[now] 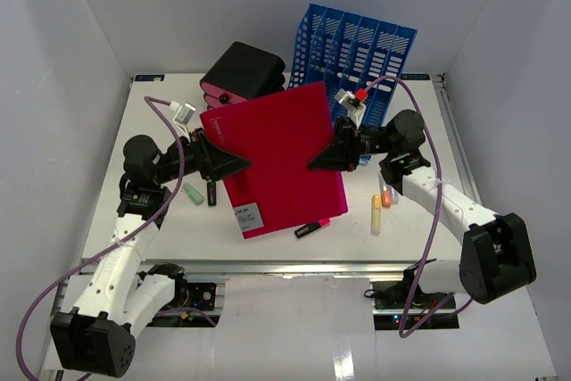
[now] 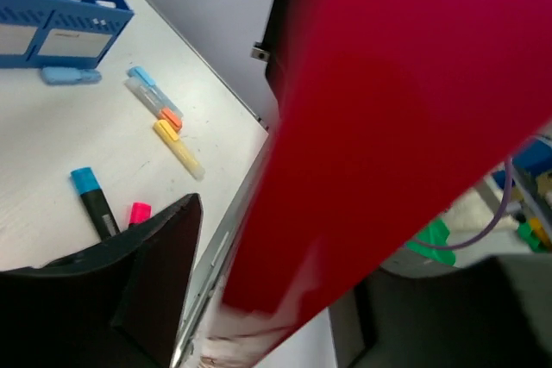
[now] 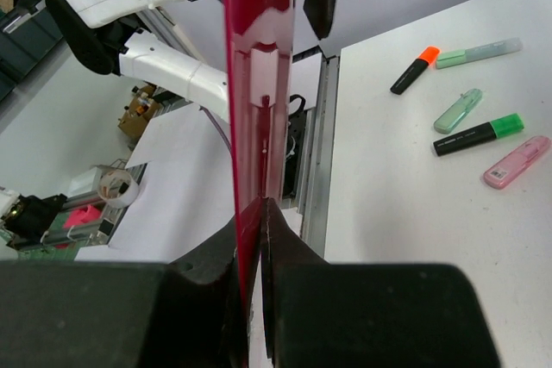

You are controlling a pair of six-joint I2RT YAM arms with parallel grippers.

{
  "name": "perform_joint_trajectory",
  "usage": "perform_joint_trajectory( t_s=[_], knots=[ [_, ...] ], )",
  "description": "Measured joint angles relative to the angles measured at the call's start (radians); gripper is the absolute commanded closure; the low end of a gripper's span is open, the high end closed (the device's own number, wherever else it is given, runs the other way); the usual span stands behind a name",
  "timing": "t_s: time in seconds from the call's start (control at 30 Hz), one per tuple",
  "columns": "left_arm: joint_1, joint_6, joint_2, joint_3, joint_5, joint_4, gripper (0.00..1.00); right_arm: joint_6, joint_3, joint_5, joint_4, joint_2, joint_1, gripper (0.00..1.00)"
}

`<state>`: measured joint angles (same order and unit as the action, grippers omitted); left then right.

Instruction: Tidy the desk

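Surface – white, rail-edged, filling the view between grey walls, both arm bases at its near edge. Far from tidy.

Over its middle a red folder stood tilted, held up between the two arms. Whether its lower corner touched the surface could not be told.

Right hand: pinched tight on the folder's right edge; its wrist view showed the cover's thin edge running straight down between the closed fingers.

Left hand: at the folder's left edge, fingers spread. In its wrist view one finger stood visibly apart from the cover, so it gripped nothing.

At the back, a blue rack leaned upright, its slots apparently unfilled as far as could be seen. Beside it, left, a black box with pink trim.

Markers lay scattered – a pale green one and a black one near the left arm, a pink-and-black one by the folder's near edge, yellow and orange ones under the right arm.

Judgement: early in the job. Folder lifted but not stowed, likely bound for the rack. All markers left to gather.
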<state>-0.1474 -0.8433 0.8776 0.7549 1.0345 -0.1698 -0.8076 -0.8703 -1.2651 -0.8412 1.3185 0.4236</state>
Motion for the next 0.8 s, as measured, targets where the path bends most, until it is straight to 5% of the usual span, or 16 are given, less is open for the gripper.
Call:
perform_joint_trajectory(
  t_s=[0.27,0.4,0.43,0.47,0.5,0.57,0.6,0.8],
  knots=[
    [-0.093,0.011,0.018,0.021,-0.003,-0.069,0.98,0.022,0.001,0.002,0.039,-0.006,-0.004,0.92],
    [-0.098,0.02,0.016,0.022,-0.016,-0.07,1.0,0.042,0.001,0.004,0.071,-0.022,-0.003,0.86],
    [-0.099,0.021,0.012,0.021,-0.02,-0.07,1.0,0.051,0.001,0.006,0.082,-0.026,-0.003,0.76],
    [-0.1,0.021,0.007,0.02,-0.024,-0.068,1.0,0.061,0.001,0.008,0.093,-0.03,-0.003,0.48],
    [-0.1,0.021,0.0,0.019,-0.028,-0.065,1.0,0.074,0.001,0.01,0.106,-0.033,-0.003,0.32],
    [-0.104,0.025,-0.017,0.019,-0.041,-0.058,1.0,0.107,0.001,0.014,0.132,-0.039,-0.005,0.07],
    [-0.105,0.033,-0.027,0.019,-0.053,-0.05,1.0,0.124,0.001,0.016,0.147,-0.043,-0.008,0.02],
    [-0.105,0.114,-0.061,0.051,-0.137,0.05,1.0,0.191,0.001,0.011,0.214,-0.066,-0.117,0.1]
  ],
)
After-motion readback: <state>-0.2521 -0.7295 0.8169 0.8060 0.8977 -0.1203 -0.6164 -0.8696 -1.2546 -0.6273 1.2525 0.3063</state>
